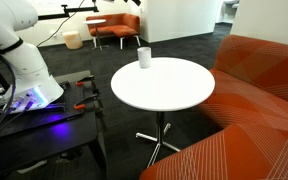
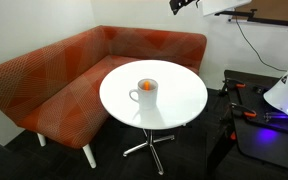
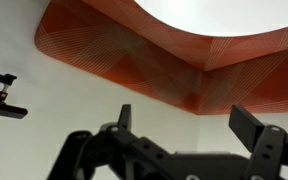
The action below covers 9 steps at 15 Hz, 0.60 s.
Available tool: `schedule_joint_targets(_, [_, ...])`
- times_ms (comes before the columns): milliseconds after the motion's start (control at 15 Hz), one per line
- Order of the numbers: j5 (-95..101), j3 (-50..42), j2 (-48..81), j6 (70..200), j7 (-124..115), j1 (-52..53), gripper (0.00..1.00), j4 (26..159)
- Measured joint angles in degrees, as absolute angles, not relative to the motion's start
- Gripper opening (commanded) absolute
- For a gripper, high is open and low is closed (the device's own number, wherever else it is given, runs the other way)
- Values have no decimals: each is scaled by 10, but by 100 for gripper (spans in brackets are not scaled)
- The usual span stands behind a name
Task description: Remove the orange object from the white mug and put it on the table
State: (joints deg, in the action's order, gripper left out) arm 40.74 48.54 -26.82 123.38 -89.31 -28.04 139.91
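A white mug (image 2: 144, 95) stands left of centre on the round desk (image 2: 179, 105), the orange object (image 2: 147, 86) showing inside its rim. The tool (image 3: 182, 115) is wide open, empty and well apart from the mug. It should descend straight over the rim and pinch narrowly. Bare desk surrounds the mug, and the sofa (image 2: 44, 80) hugs the desk's upper-left edge.

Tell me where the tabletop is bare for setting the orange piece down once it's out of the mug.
Only the white mug, orange object inside, stands on the table. The widest bare patch runs from the mug to the rim facing the sofa's corner. Tighter: the strip between the mug's handle and the sofa.
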Motion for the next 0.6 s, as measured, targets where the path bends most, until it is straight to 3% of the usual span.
schedule_joint_targets(333, [542, 470, -185, 1142, -1054, -211, 100, 1371])
schedule_joint_targets(600, [609, 394, -116, 1129, -1167, -113, 100, 1356])
